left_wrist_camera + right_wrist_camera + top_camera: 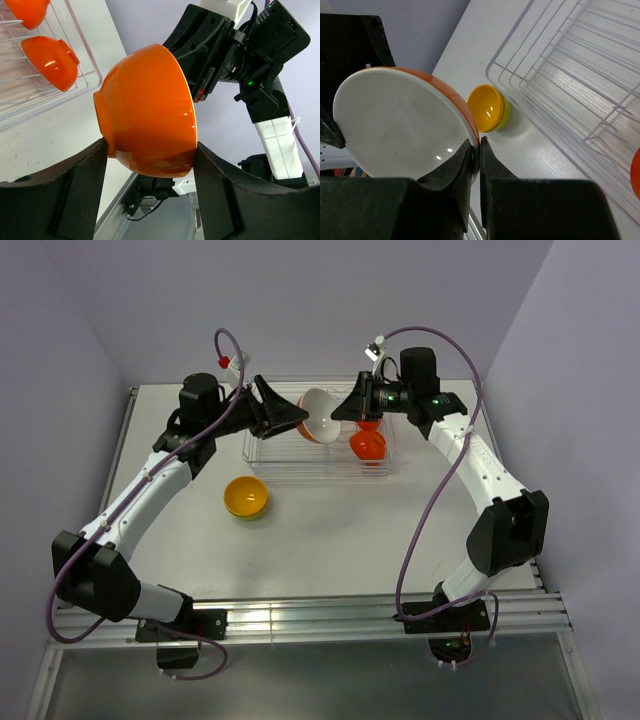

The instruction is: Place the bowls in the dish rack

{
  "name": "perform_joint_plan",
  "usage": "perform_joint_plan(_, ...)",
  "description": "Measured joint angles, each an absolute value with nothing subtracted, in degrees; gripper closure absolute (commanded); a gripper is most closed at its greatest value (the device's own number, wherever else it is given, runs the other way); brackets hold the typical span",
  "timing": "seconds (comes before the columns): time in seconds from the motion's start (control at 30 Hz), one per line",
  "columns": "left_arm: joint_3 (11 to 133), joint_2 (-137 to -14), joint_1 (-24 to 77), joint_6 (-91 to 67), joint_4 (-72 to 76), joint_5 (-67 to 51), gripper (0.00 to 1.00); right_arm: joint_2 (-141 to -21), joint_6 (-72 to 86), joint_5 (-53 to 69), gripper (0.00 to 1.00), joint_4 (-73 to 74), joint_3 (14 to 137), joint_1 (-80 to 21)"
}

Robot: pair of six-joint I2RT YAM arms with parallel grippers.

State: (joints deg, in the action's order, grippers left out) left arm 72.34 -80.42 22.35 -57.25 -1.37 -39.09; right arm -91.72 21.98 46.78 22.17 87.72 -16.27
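The orange bowl (320, 415) is held in the air above the dish rack (290, 455), towards its left half, and it is tipped on its side so that the white inside is turned to the right. The bowl is gripped from both sides at once. It is spanned by the left hand (285, 415): in the left wrist view one finger (75, 185) is pressed against the foot and the other against the rim, with the orange wall (145, 105) filling the gap between them. The rim is taken by the right hand (350, 408). In the right wrist view its fingers (455, 170) are drawn almost together, and the bowl's edge is pinched in the thin slot between them. The white inside (400, 125) is seen full on there, with the black left hand (350, 40) behind it.

Below and to the right, two red-orange bowls (368, 443) are seen inside the rack, at its right end. In the left wrist view they are shown leaning on the thin ribs, one (50, 60) nearer and one (27, 10) cut by the frame's top edge.

A yellow bowl (245, 497) is set mouth up on the white surface (330, 530), outside the rack and near its near left corner. A yellow-green outer wall is shown on it in the right wrist view (490, 107), just beside the rack's clear wire rim (570, 65).
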Motion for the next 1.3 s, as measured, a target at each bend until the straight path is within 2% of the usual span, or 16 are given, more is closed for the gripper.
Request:
perform_joint_plan(0.03, 72.3, -80.4, 22.3, -57.0, -1.4, -39.0, 0.56, -91.8, 21.8, 46.7, 1.0, 22.2, 87.7, -16.3)
perform_joint_plan(0.07, 72.3, -80.5, 22.3, -56.8, -1.5, -39.1, 0.67, -91.8, 21.7, 46.6, 1.0, 22.3, 87.7, -16.4)
perform_joint_plan(0.13, 72.3, -80.5, 22.3, -56.6, -1.7, -39.0, 0.79, -92.0, 21.5, 46.6, 1.0, 22.3, 87.7, -16.4)
perform_joint_plan(0.17, 72.3, -80.5, 22.3, -56.5, -1.8, -38.9, 0.9, -92.1, 21.5, 46.6, 1.0, 22.3, 87.7, -16.5)
perform_joint_plan(0.23, 72.3, -80.5, 22.3, -56.2, -1.9, -38.8, 1.0, -92.2, 21.3, 46.6, 0.96, 22.4, 87.7, -16.5)
perform_joint_plan(0.37, 72.2, -80.5, 22.4, -55.5, -2.4, -38.6, 1.0, -92.6, 20.8, 46.5, 0.81, 23.5, 88.1, -16.5)
perform_joint_plan(0.4, 72.2, -80.5, 22.5, -55.2, -2.5, -38.5, 1.0, -92.6, 20.6, 46.5, 0.72, 23.7, 88.2, -16.6)
perform_joint_plan(0.5, 72.2, -80.5, 22.6, -54.5, -3.5, -38.0, 1.0, -92.8, 20.2, 46.5, 0.66, 23.9, 88.2, -16.8)
perform_joint_plan(0.67, 72.2, -80.5, 22.7, -53.6, -4.8, -37.4, 1.0, -92.8, 20.0, 46.5, 0.61, 24.3, 88.2, -16.9)
perform_joint_plan(0.87, 72.2, -80.5, 22.7, -53.2, -5.3, -36.6, 1.0, -92.8, 19.8, 46.3, 0.35, 25.0, 88.2, -16.9)
perform_joint_plan(0.93, 72.2, -80.5, 22.6, -53.0, -5.5, -36.1, 1.0, -92.8, 19.6, 46.1, 0.33, 25.1, 88.2, -16.9)
perform_joint_plan(0.97, 72.2, -80.5, 22.6, -52.9, -5.5, -35.9, 1.0, -92.8, 19.6, 46.0, 0.28, 25.2, 88.2, -16.9)
perform_joint_plan(1.07, 72.2, -80.6, 22.3, -51.8, -6.0, -35.0, 1.0, -92.8, 19.4, 45.6, 0.23, 25.4, 88.2, -16.9)
perform_joint_plan(1.23, 72.5, -81.8, 21.4, -50.0, -8.2, -33.8, 1.0, -92.8, 18.8, 44.9, 0.2, 26.1, 89.1, -16.9)
perform_joint_plan(1.27, 72.8, -82.1, 21.2, -49.4, -8.9, -33.4, 1.0, -92.8, 18.6, 44.6, 0.15, 26.3, 89.4, -16.9)
perform_joint_plan(1.3, 73.4, -82.7, 20.9, -48.6, -9.7, -32.9, 1.0, -92.8, 18.6, 44.4, 0.15, 26.5, 89.6, -16.9)
